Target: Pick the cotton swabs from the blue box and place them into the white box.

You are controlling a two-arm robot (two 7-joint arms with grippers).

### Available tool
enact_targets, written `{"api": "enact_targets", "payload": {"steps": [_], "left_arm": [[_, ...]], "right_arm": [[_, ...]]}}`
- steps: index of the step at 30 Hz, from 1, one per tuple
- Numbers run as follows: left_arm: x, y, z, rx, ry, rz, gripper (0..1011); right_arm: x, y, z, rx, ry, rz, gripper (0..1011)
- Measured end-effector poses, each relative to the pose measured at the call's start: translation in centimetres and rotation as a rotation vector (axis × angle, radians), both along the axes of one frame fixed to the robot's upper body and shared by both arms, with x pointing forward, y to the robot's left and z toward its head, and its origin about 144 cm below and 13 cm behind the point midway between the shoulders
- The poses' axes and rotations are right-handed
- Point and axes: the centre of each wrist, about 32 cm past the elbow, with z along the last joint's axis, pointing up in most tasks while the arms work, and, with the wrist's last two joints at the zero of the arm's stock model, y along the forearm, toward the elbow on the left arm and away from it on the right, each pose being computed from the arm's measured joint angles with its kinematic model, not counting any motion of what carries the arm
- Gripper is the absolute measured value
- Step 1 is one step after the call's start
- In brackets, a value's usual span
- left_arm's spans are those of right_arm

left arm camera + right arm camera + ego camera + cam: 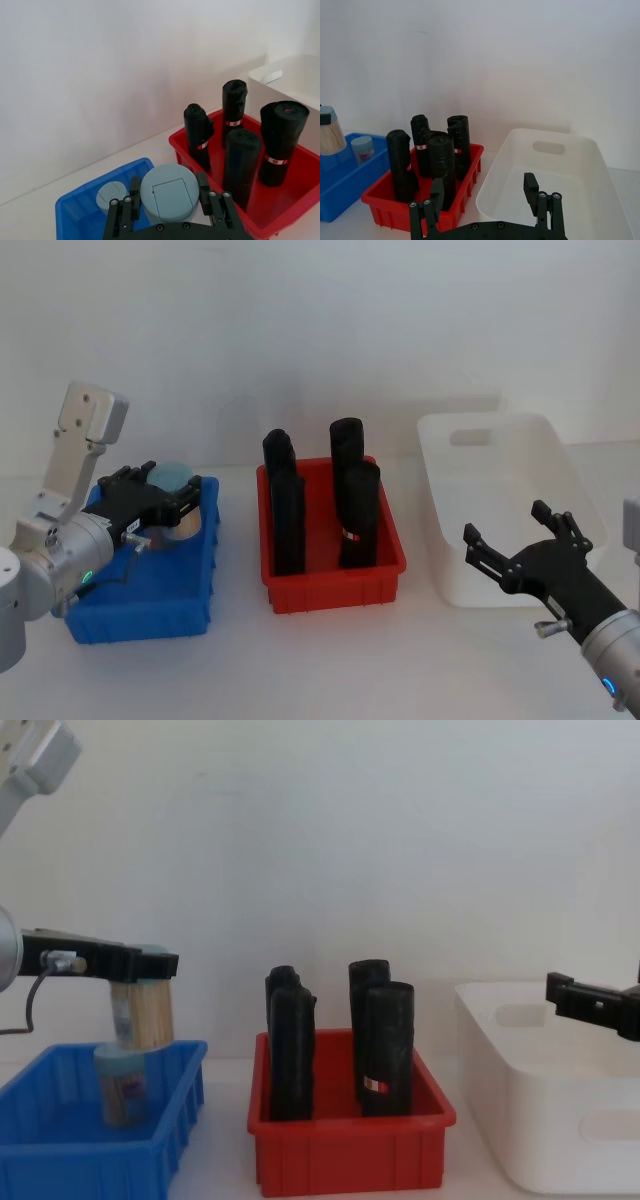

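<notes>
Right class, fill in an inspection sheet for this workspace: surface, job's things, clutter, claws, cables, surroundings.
Surface: white table, bare around the three containers.
Job's things: held jar raised above the blue box; second jar standing inside it; white box on the right, no jars seen inside.
Clutter: red bin between the boxes, four black rolls upright in it.
Claws: left claw shut on the held jar; right claw open, at the white box's near side.
Cables: thin cable looping at the left wrist.
Surroundings: plain white wall.
</notes>
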Motion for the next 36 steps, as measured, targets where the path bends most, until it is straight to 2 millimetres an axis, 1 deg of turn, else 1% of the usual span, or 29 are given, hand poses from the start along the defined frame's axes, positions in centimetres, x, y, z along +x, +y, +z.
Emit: {"api": "enact_targets", "payload": {"steps": [4, 18, 24, 36], "left_arm": [[-0.3, -0.3, 1.5, -0.009, -0.005, -0.06, 670], [-0.3, -1.1, 4.5, -0.061, 0.006, -0.267, 670], [-0.1, -1.5, 5.4, -0.084, 0.014, -0.34, 670], [0.1, -2.0, 6.2, -0.104, 0.022, -0.407, 670]], "right_arm": [[0.0, 0.0, 0.0, 0.0, 0.0, 0.0, 1002], [0.0, 0.0, 0.0, 0.0, 0.0, 0.0, 1002], [0.0, 0.0, 0.0, 0.0, 0.0, 0.0, 1002], [0.0, 0.0, 0.1, -0.003, -0.002, 0.008, 1002]]}}
